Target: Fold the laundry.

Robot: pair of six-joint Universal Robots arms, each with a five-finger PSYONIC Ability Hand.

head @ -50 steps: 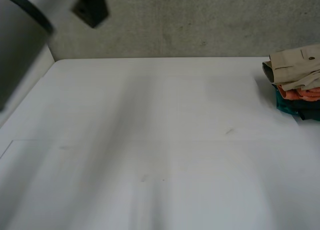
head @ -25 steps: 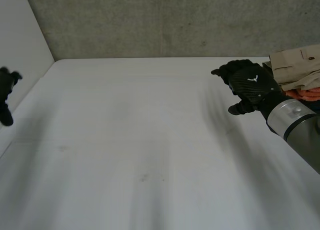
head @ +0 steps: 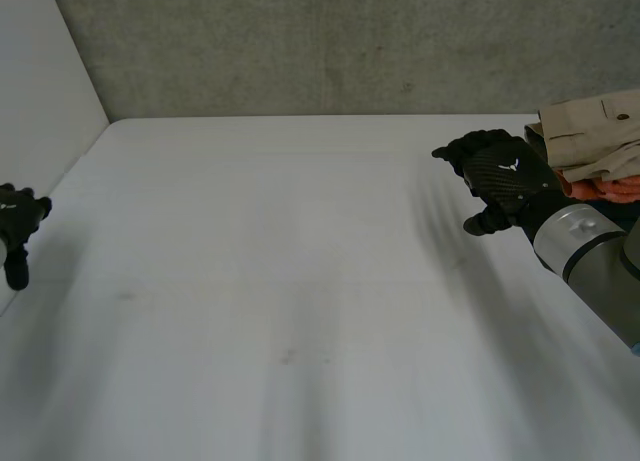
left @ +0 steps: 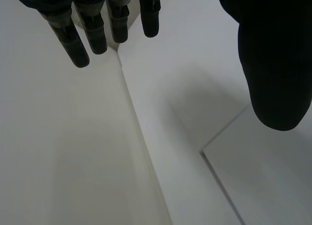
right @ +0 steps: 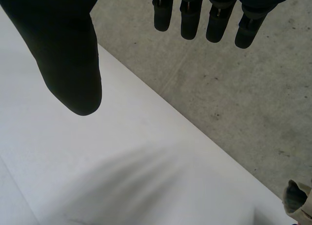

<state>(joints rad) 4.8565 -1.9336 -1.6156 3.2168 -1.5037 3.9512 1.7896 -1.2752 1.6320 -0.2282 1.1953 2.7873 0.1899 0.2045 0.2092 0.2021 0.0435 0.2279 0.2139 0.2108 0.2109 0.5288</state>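
A stack of folded laundry [head: 595,156] sits at the table's far right: a beige garment on top, an orange one [head: 610,188] under it, dark teal at the base. My right hand [head: 505,176] hovers open just left of that stack, fingers straight, holding nothing. In the right wrist view its fingers [right: 192,15] and thumb [right: 68,54] are spread over the bare table, and a beige edge of the stack [right: 297,200] shows in the bottom right corner. My left hand [head: 15,231] hangs open at the table's left edge; its fingers [left: 95,25] are straight and empty.
The white table [head: 300,281] stretches between both hands. A grey concrete wall [head: 330,46] runs behind it, and a white side panel [head: 40,91] stands at the left. The left wrist view looks down at the table's edge [left: 146,152].
The right arm has come into view. The right hand has drifted slightly right toward the stack, and the left hand has moved a little lower and inward at the left edge.
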